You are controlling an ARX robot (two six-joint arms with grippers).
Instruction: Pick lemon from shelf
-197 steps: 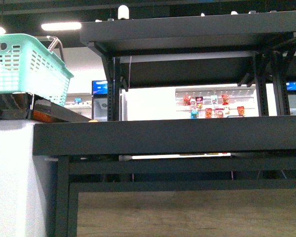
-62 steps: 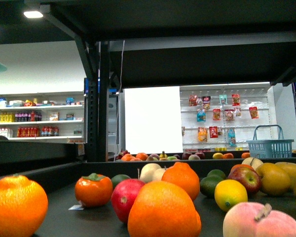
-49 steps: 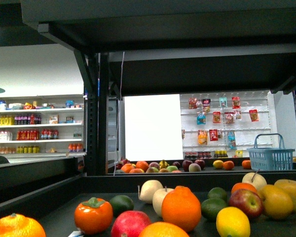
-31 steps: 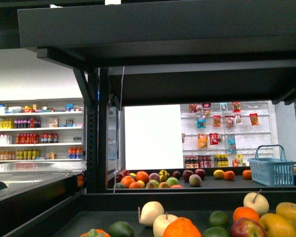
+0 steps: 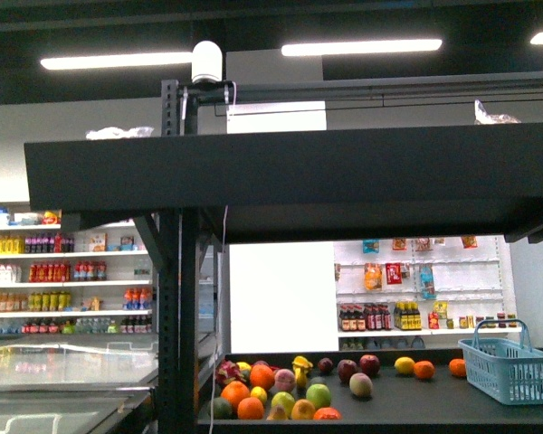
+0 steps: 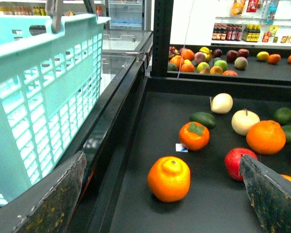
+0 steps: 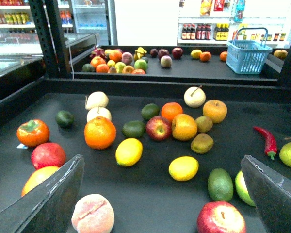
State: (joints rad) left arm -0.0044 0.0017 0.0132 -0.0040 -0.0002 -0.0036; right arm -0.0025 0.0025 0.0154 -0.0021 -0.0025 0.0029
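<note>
Carefully: two yellow look-alikes on a crowded tray

I am hovering both arms over the shelf [image 7: 184, 87], and neither is gripping anything. The right gripper [image 7: 161, 160] is showing its fingers spread wide, and the left gripper [image 6: 161, 155] is standing just as wide.

The lemon [image 7: 129, 151] is lying on the dark tray in the right wrist view, near a big orange [image 7: 100, 132] and just beside an avocado [image 7: 134, 128]. I am worrying about a second yellow fruit [image 7: 183, 168] close by. I cannot make out a nub on either, so I am risking the wrong pick. That smooth, rounded skin is also likely to slip out of a shallow pinch and roll into its neighbours.

A peach [image 7: 92, 213] is sitting on the near side, so a low approach is risking a bump. Room is looking open straight above the lemon. On the left arm's side, the teal basket [image 6: 34, 97] is crowding the tray's rim. In the front view, the upper tier [image 5: 290, 172] is probably capping headroom.
</note>
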